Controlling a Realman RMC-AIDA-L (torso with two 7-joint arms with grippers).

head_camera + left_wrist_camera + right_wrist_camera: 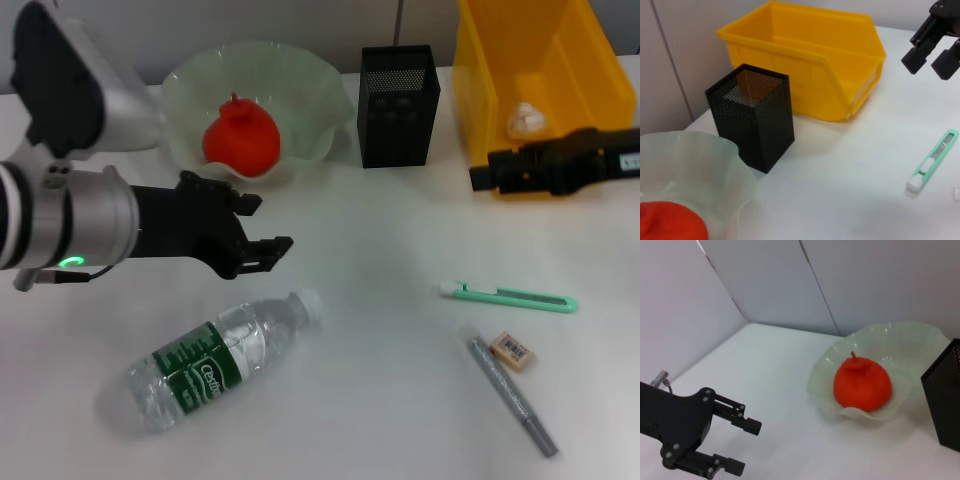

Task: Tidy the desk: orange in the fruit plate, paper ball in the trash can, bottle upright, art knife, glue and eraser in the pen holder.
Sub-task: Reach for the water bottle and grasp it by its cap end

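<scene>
We logged, by size: bin point(480, 90), holding the paper ball point(525, 120); plate point(300, 90), holding the orange point(240, 138); bottle point(215, 362), lying flat on the desk point(380, 400); holder point(398, 105), between plate and bin; knife point(510, 297), pen point(513, 394) and eraser point(514, 350), grouped nearby. Left gripper point(262, 225) hung spread and unladen above the bottle; right gripper point(482, 168), partly open, sat by the bin.

White desk point(380, 400) (bottle point(215, 360) lying, eraser point(514, 351)).
</scene>
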